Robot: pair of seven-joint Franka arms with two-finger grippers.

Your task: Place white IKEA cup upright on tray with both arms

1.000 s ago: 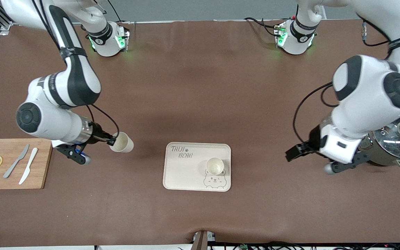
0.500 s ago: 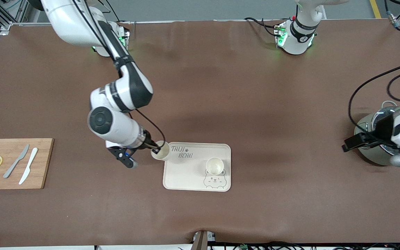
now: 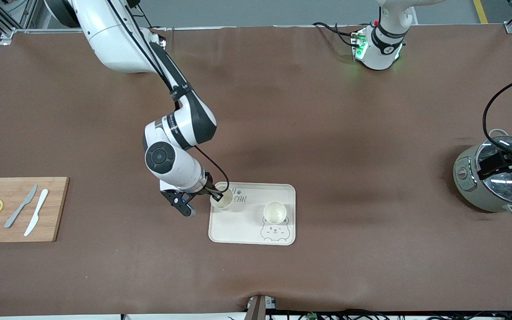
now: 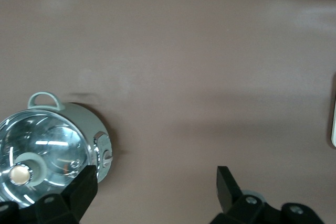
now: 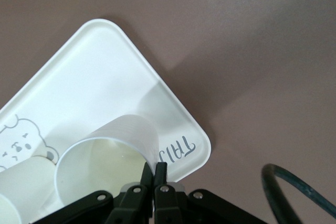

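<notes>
while we look from the front, our right gripper [image 3: 215,194] pinches the rim of a white cup [image 3: 221,199] over the tray [image 3: 249,231], at its lettered corner toward the right arm's end; a second cup [image 3: 275,212] already stands upright on the tray by the bear; our left gripper [image 3: 500,165] still moves, high over the steel pot [image 3: 482,195]; from the left wrist, its fingers [image 4: 227,184] stand wide apart, holding nothing; from the right wrist, the fingers [image 5: 159,174] are closed thin on the cup wall [image 5: 123,135], the cup tilted; we judge it best to level the cup, lower it flat, clear of its neighbour, then release.
</notes>
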